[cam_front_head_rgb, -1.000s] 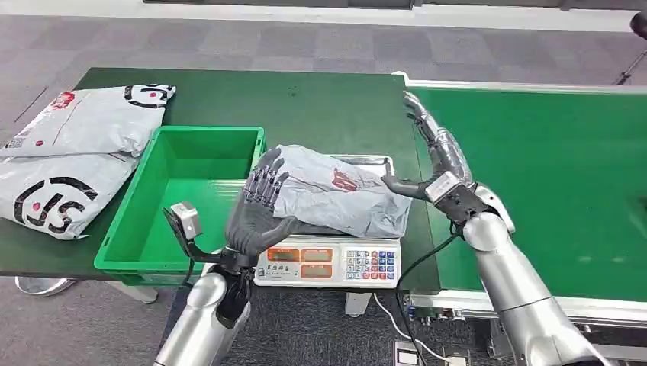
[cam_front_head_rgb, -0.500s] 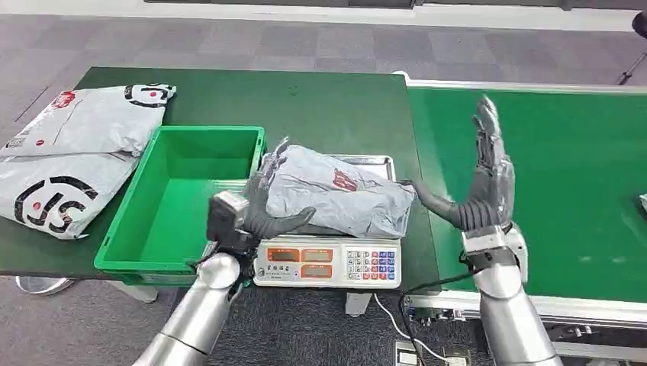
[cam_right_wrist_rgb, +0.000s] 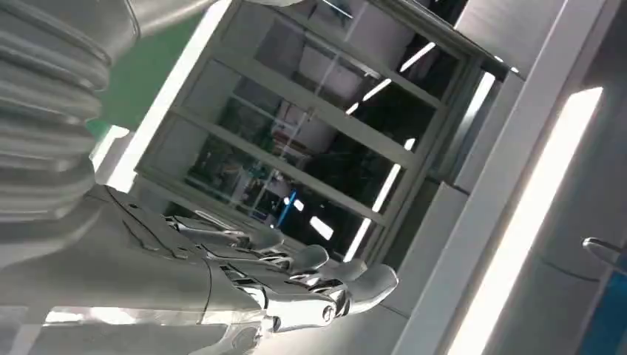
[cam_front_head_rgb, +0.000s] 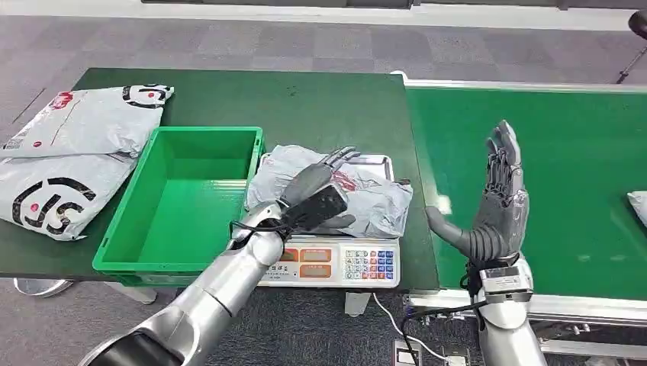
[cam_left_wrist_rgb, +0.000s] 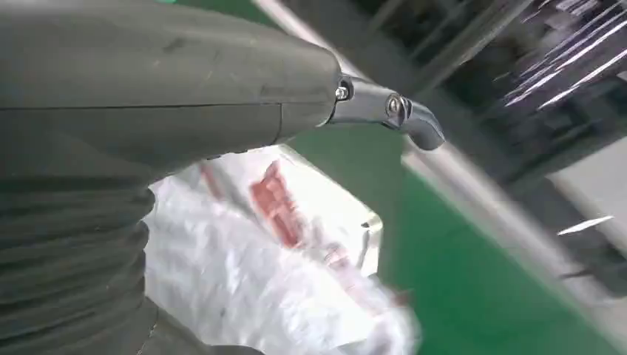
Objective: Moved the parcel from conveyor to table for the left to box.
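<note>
Head view sits high, facing forward and down over the dark table (cam_front_head_rgb: 336,99), scale (cam_front_head_rgb: 332,263) and green conveyor (cam_front_head_rgb: 564,175) to the right. Left wrist view looks from close behind the left hand (cam_left_wrist_rgb: 148,111) toward the grey parcel (cam_left_wrist_rgb: 266,274) and scale tray, blurred; head view shares both. Right wrist view looks from behind the right hand (cam_right_wrist_rgb: 222,281) up at a glazed wall.

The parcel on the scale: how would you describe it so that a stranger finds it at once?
Start at the dark green table and find the green box on it. Right beside the box stands a scale with a steel tray, and the parcel lies on it under the left hand. Unlike the two grey bags left of the box, it is crumpled with a red mark.
</note>
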